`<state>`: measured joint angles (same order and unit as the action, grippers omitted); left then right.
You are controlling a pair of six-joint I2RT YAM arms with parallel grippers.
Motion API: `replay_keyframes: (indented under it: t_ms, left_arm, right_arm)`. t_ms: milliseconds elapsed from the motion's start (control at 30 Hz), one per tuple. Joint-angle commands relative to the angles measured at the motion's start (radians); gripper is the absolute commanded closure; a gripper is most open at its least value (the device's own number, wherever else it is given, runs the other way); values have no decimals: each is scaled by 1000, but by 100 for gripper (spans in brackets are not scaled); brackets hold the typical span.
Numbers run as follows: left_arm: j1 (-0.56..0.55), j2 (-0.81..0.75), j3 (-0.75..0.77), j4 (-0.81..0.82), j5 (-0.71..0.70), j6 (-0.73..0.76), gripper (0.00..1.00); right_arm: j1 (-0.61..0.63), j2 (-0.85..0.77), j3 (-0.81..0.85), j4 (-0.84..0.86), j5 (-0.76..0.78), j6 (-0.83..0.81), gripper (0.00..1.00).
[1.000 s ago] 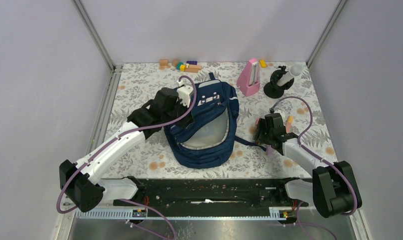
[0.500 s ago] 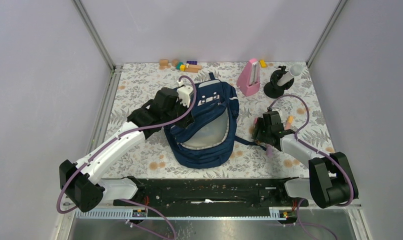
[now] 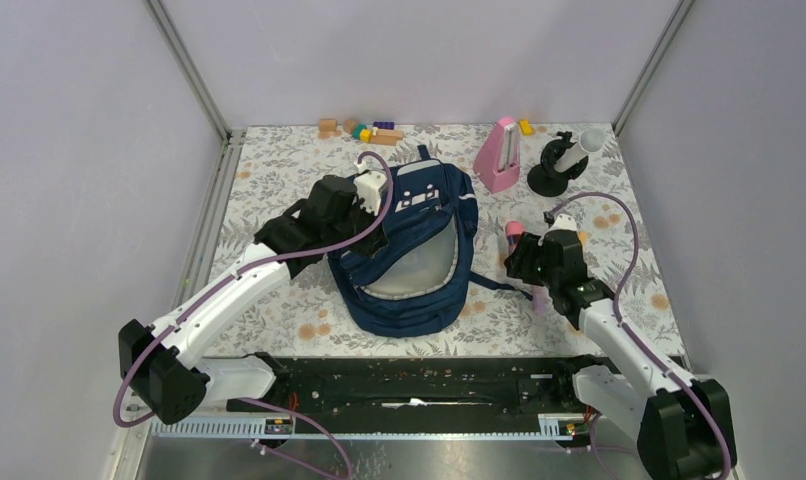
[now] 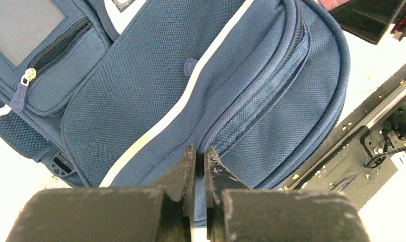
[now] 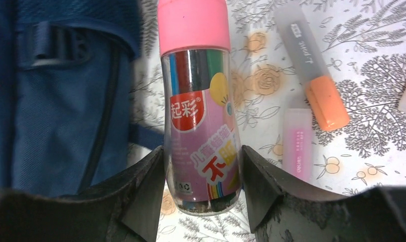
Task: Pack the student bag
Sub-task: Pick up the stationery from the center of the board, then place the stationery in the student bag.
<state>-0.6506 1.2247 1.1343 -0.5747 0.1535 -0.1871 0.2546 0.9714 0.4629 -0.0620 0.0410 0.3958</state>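
Right hand (image 5: 201, 171) clamped on pink-capped marker tube (image 5: 193, 75), now lifted beside student bag (image 3: 409, 290), left hand (image 4: 200, 161) unmoved, pinching its fabric.

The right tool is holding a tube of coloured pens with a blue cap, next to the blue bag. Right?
Not quite: the cap is pink, not blue. The right wrist view shows it. The right tool does hold the tube of pens beside the blue bag.

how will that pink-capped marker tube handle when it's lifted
Marker tube: smooth clear plastic, so possibly slippery in the right gripper. Its round body would likely roll if laid down. It is probably stiff and light.
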Motion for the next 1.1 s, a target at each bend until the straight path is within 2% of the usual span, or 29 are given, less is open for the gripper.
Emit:
replay_keyframes:
  t_ms: [0,100,233,367,533,633,733,900,1000,1067]
  left_arm:
    - [10,-48,32,34,-9,-4,100]
    - [9,-46,31,35,-6,-3,100]
    - [10,-41,30,35,7,-4,100]
    - [9,-36,30,35,14,-8,100]
    - [9,-29,31,35,11,-9,100]
    - [9,-25,33,35,20,-8,100]
    - [9,-22,33,35,26,-9,100]
    - [10,-21,34,33,29,-11,100]
    - [9,-22,31,33,37,-9,100]
    - [9,-19,29,36,45,-11,100]
  right_arm:
    - [-3,-104,68,-80,-131,-47,100]
    - [-3,-189,88,-154,-188,-27,100]
    - [-2,-238,119,-214,-347,-15,100]
    - [4,-201,179,-280,-530,-11,100]
    - [41,-157,257,-330,-667,23,100]
    - [71,-134,295,-356,-654,101,100]
    - [104,-96,294,-306,-654,220,100]
    - [263,56,356,-250,-536,298,100]
    - [308,126,351,-99,-498,375,100]
    - [339,156,353,-24,-417,401,100]
